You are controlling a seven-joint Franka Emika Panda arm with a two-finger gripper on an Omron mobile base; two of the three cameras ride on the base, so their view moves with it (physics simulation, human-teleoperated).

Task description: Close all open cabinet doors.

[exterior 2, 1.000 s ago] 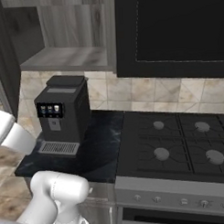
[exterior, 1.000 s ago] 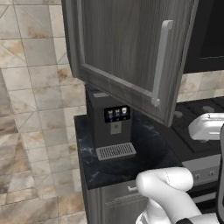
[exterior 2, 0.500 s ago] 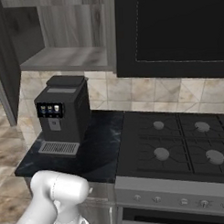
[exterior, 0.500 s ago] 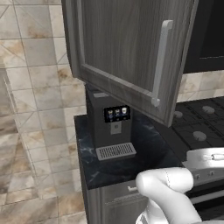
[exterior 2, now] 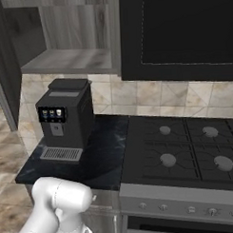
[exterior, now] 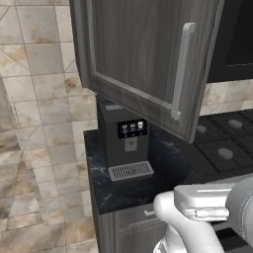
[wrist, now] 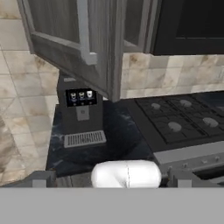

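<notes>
1 cabinet door (exterior: 143,59) is swung wide open above the coffee machine (exterior: 123,141). gripper state cannot be told from these views.

The arm (exterior: 207,212) was glossy white — smooth, rounded segments like fat tubes, with a blocky pale-grey link showing fine seam lines. At its base (exterior 2: 62,201) sat a bulbous white shoulder — plain, unmarked, without cables.

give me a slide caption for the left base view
Open wood-grain cabinet door swung out above the coffee machine on the dark counter, stovetop alongside.
</notes>
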